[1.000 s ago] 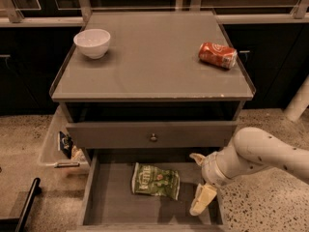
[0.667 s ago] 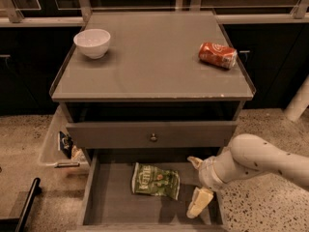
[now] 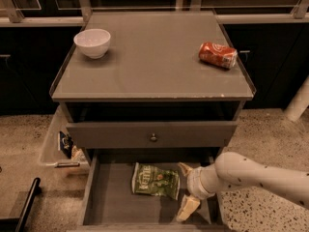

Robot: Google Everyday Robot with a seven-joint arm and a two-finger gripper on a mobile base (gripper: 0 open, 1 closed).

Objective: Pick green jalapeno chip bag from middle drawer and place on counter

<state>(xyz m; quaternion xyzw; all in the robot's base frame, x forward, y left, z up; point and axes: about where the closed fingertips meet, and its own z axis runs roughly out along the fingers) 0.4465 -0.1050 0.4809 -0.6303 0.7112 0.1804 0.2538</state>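
Speckled floor below, dark cupboards behind. Up on the grey counter [image 3: 154, 66]: a white bowl [image 3: 92, 42] and a red soda can [image 3: 218, 55]. Down in the open middle drawer [image 3: 111, 202], lying flat: the green jalapeno chip bag [image 3: 155, 180]. Just beside its right edge: the gripper [image 3: 184, 191], spread wide apart, holding nothing. Might shove the crinkly bag away, or pinch only a corner and drop it.

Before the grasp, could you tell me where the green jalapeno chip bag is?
The green jalapeno chip bag lies flat in the middle drawer, near its centre, just left of the open gripper.
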